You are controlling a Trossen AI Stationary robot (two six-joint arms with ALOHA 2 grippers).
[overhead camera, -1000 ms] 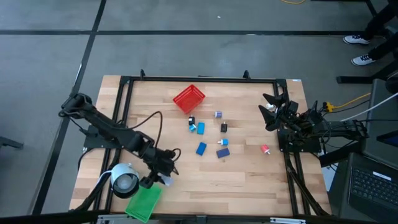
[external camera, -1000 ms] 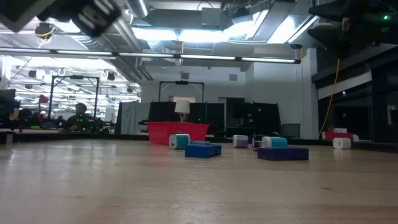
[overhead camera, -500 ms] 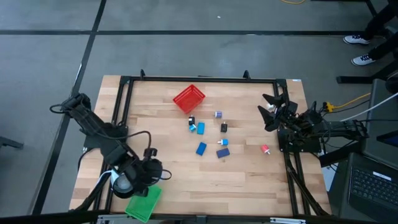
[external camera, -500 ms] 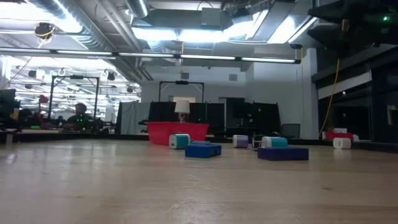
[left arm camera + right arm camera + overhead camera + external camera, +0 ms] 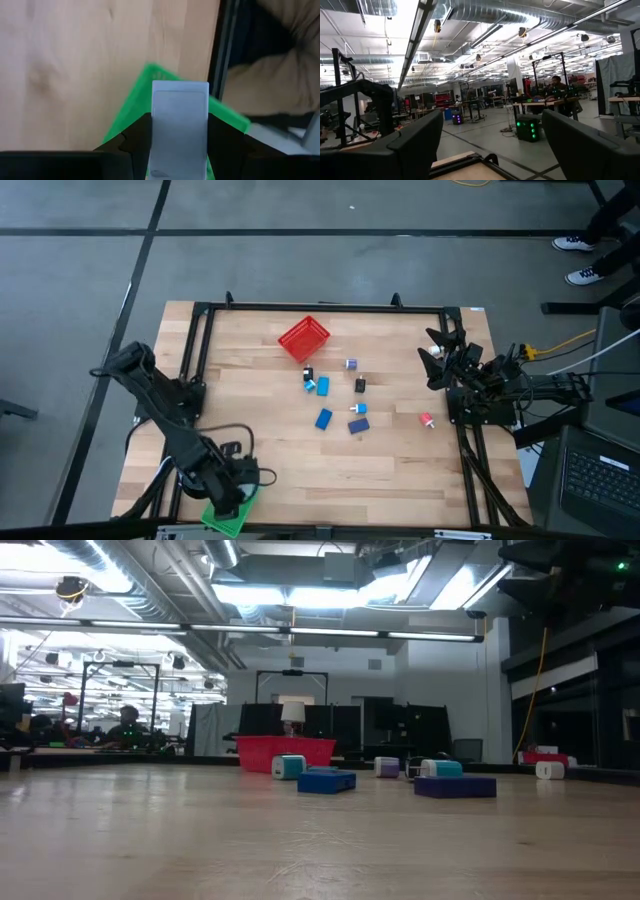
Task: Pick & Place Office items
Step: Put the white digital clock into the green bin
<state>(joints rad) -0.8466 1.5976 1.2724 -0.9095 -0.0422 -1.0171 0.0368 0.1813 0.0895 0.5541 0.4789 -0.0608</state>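
My left gripper (image 5: 230, 498) hangs over the flat green tray (image 5: 226, 518) at the table's near left corner, shut on a pale grey-white piece (image 5: 180, 107). The other office items lie loose mid-table. They include blue blocks (image 5: 323, 419) (image 5: 322, 387) (image 5: 358, 424), a black bit (image 5: 360, 385), a purple-white bit (image 5: 351, 364) and a pink-red bit (image 5: 427, 420). The red mesh basket (image 5: 303, 338) stands beyond them. My right gripper (image 5: 437, 352) waits open at the table's right edge, tipped upward with nothing between its fingers. My left gripper pinches the pale piece by its two long sides (image 5: 156, 131) between its two fingers (image 5: 137, 137). The fingers come from above, pointing steeply down. The piece is lifted clear, and the green tray (image 5: 127, 125) shows below it.
A black frame rail (image 5: 190, 370) borders the table's left side close to the tray. In the low view the basket (image 5: 285, 752), a blue block (image 5: 327, 781) and a purple block (image 5: 455, 786) sit far back. Bare wood lies between the tray and the items.
My left gripper has swung toward the table's near edge and a little left, from beside the tray to over it. It rolled about its own axis on the way and kept its hold on the pale piece. It has left the low view's top corner.
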